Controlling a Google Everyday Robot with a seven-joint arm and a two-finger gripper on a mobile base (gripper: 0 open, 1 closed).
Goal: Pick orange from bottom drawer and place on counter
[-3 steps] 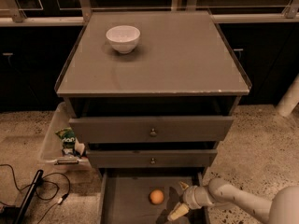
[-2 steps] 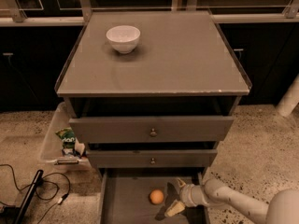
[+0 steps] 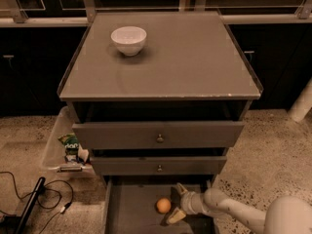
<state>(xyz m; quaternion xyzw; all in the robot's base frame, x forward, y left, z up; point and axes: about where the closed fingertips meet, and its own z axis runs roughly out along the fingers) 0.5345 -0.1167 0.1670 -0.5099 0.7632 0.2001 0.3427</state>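
Note:
The orange (image 3: 163, 205) lies on the floor of the open bottom drawer (image 3: 131, 213), near its middle. My gripper (image 3: 178, 202) reaches into that drawer from the right, just right of the orange. Its fingers are open, one (image 3: 182, 188) behind the orange's level and one (image 3: 175, 216) in front of it, not touching the fruit. The counter (image 3: 190, 57) is the flat grey top of the cabinet above.
A white bowl (image 3: 128, 39) stands on the counter's back left. Two knobbed drawers (image 3: 158, 134) are partly pulled out above the bottom one. A clear bin (image 3: 61, 145) with packets sits left of the cabinet. Black cables (image 3: 34, 194) lie on the floor.
My gripper has moved left along the bottom drawer, closer to the orange. The orange has not moved.

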